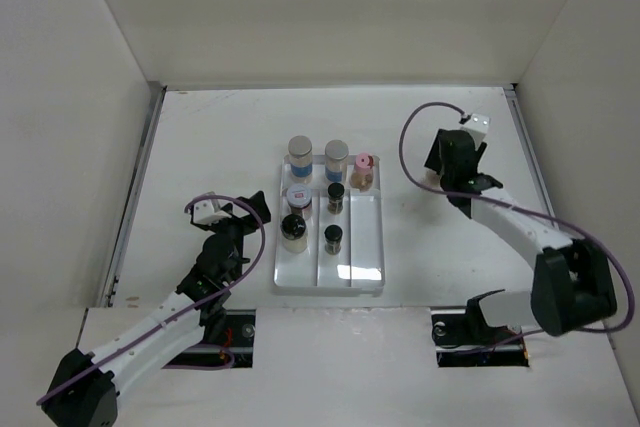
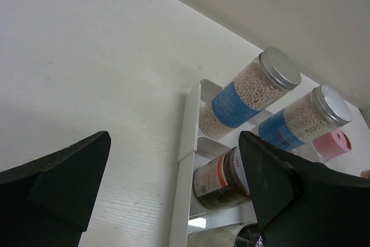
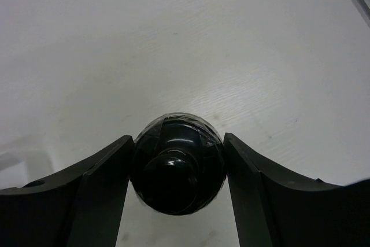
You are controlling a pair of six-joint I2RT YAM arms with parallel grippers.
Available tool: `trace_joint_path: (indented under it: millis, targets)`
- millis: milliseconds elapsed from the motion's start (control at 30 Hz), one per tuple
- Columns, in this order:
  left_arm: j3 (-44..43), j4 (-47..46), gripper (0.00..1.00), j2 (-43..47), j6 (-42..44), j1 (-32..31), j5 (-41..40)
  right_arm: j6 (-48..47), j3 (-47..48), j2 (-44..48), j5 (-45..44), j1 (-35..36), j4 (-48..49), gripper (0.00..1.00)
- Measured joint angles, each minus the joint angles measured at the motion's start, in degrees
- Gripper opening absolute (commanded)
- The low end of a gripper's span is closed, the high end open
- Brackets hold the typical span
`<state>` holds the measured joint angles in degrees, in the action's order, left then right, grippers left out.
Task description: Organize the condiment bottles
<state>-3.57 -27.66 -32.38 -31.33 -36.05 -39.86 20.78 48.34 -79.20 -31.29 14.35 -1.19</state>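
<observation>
A white tabletop [image 1: 220, 127] carries a white divided tray [image 1: 366, 239] at its centre. Most of the job looks done: seven containers stand upright in the tray, lids up. They include two grey-lidded jars [image 1: 300, 152] at the far end, a pink-capped bottle [image 1: 362, 169] beside them, and small black-capped bottles [image 1: 333, 238] nearer the arms.

One black-capped bottle [image 3: 176, 172] is left, above the tabletop well to the right of the tray. It is tilted, long axis slanting, cap pointing towards the wrist. The right gripper [image 3: 178, 143] holds it, with a finger against each side of the cap. The left gripper [image 2: 173, 137] hangs wide and holds nothing, just left of the tray.
</observation>
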Motion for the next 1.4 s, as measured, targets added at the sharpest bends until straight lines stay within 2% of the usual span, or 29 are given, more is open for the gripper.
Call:
trace_joint_path:
  millis: [100, 200, 300, 433, 700, 833, 933, 1000, 1033, 1067, 1167, 1267, 1400]
  targets:
    - [0.0, -0.02, 1.0, -0.02, -0.02, 0.0, -0.28, 0.26, -3.34, 8.92, -2.78, 9.92, 0.37, 0.54]
    - [0.0, 0.02, 1.0, -0.07, -0.13, -0.13, -0.72, 0.87, -4.48, 13.31, -5.64, 22.32, 1.42, 0.55]
    - [0.0, 0.02, 1.0, -0.07, -0.31, -0.35, -1.75, 1.75, -4.57, 13.05, -7.37, 32.24, 2.14, 0.55]
    - [0.0, 0.04, 1.0, -0.07, -0.59, -0.61, -2.71, 2.32, -4.57, 9.6, -8.26, 37.55, 2.1, 0.55]
    - [0.0, 0.07, 1.0, -2.12, -0.85, -0.31, -3.21, 3.69, -4.83, 2.97, -9.62, 38.62, 3.39, 0.56]
    - [0.0, 0.07, 1.0, -2.32, -1.46, 0.04, -2.95, 4.35, -5.27, 0.26, -9.66, 38.62, 4.11, 0.61]
    - [0.0, 0.09, 1.0, -2.29, -1.97, 0.55, -2.64, 4.52, -5.38, -1.44, -9.73, 38.62, 5.14, 0.75]
    - [0.0, 0.17, 1.0, -2.38, -2.32, 0.83, -2.32, 4.79, -5.44, -1.53, -9.79, 38.62, 5.73, 0.89]
    - [-0.02, 0.28, 1.0, -2.73, -2.54, 1.05, -2.19, 4.76, -5.44, -1.4, -9.9, 38.62, 6.01, 1.0]
    - [-0.04, 0.33, 1.0, -3.02, -2.67, 1.25, -2.05, 4.92, -5.49, -1.07, -9.92, 38.62, 6.21, 1.0]
    - [-0.37, 1.01, 1.0, -4.72, -3.04, 1.53, -1.9, 4.63, -6.58, 2.08, -10.1, 38.62, 6.29, 1.0]
    - [-0.7, 2.32, 1.0, -6.49, -3.67, 1.95, -2.19, 4.5, -8.79, 9.09, -10.51, 38.07, 6.47, 1.0]
    - [-3.34, 5.73, 1.0, -11.04, -5.07, 2.99, -3.17, 5.16, -12.94, 20.39, -11.08, 32.17, 8.26, 1.0]
